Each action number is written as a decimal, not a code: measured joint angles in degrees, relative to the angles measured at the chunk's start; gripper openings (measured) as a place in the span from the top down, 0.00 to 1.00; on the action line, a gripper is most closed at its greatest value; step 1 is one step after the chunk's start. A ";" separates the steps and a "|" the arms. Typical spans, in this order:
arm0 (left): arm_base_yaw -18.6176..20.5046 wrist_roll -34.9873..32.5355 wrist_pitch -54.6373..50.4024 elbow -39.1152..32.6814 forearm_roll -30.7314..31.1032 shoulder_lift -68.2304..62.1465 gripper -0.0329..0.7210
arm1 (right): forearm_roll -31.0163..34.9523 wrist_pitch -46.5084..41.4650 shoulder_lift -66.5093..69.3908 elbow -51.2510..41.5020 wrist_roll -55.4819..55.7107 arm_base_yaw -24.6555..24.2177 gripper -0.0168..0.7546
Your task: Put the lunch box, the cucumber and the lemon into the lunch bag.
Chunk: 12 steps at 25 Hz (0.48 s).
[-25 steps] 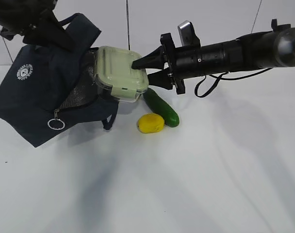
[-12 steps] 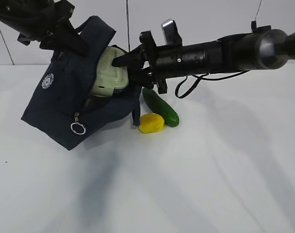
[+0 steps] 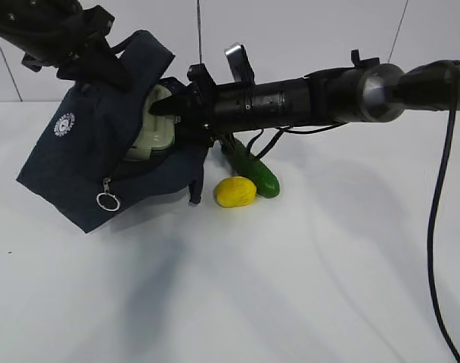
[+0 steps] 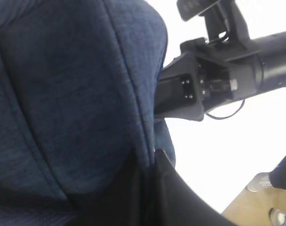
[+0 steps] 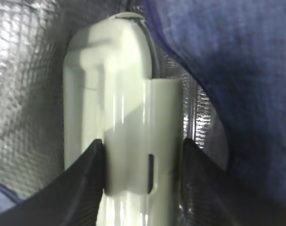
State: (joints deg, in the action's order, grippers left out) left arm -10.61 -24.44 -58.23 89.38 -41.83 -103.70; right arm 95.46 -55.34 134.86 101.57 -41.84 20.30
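The navy lunch bag (image 3: 79,159) hangs tilted, its mouth facing right. My left gripper (image 3: 109,69) is shut on the fabric at its top edge, and the left wrist view shows the fingers pinching the cloth (image 4: 150,162). My right gripper (image 3: 168,121) is shut on the pale green lunch box (image 3: 153,125), which sits mostly inside the bag mouth. In the right wrist view the box (image 5: 119,94) stands edge-on between the jaws (image 5: 143,165), against the silver lining (image 5: 25,94). The cucumber (image 3: 254,170) and the lemon (image 3: 235,191) lie on the table just right of the bag.
A silver ring pull (image 3: 107,201) dangles from the bag's zipper. The white table (image 3: 306,287) spreads out in front and to the right. The right arm (image 3: 306,94) reaches across over the cucumber. A cable (image 3: 442,197) hangs at the far right.
The right gripper has pushed the lunch box leftwards from the bag's mouth to deep inside. The left gripper kept hold of the bag. The lemon and cucumber have not moved.
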 joint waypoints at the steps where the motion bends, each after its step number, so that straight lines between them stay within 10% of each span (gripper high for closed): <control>1: 0.00 0.11 0.11 0.00 0.47 0.00 0.95 | 0.12 0.03 0.52 1.00 0.00 0.26 0.52; 12: 0.00 1.81 0.48 0.00 4.03 0.00 0.95 | 1.63 1.41 3.85 3.09 0.34 3.33 0.52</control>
State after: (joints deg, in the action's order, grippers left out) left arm -10.61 -22.63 -57.75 89.38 -37.81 -103.70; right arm 97.09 -53.93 138.72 104.66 -41.50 23.64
